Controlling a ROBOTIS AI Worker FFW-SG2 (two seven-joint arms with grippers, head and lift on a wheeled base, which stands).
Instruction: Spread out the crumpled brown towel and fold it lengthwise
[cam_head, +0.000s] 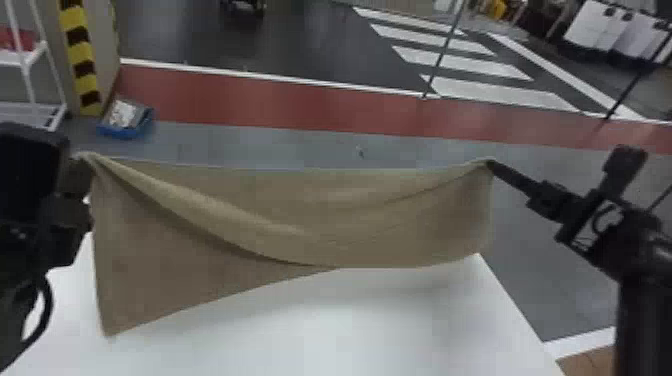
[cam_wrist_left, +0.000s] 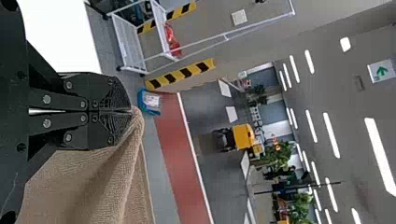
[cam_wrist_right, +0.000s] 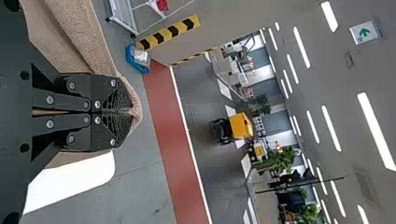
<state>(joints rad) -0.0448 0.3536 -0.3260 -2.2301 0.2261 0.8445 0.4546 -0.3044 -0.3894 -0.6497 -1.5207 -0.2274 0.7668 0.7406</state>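
In the head view the brown towel (cam_head: 390, 215) hangs stretched between both grippers above the white table, its top edge nearly straight. A fold runs from the upper left corner down to the lower middle, and the lower left corner hangs lowest. My left gripper (cam_head: 82, 162) holds the upper left corner, my right gripper (cam_head: 492, 164) the upper right one. In the left wrist view the left gripper (cam_wrist_left: 130, 111) is shut on a bunched corner of the towel (cam_wrist_left: 93, 186). The right gripper (cam_wrist_right: 131, 112) is shut on the other corner in the right wrist view, with cloth wrapping its fingertips.
Below the towel lies the white table (cam_head: 320, 330), its right edge slanting toward the lower right. Beyond it, on the floor, a blue bin (cam_head: 125, 120) stands by a striped pillar (cam_head: 80, 60). A white rack (cam_head: 30, 65) is at the far left.
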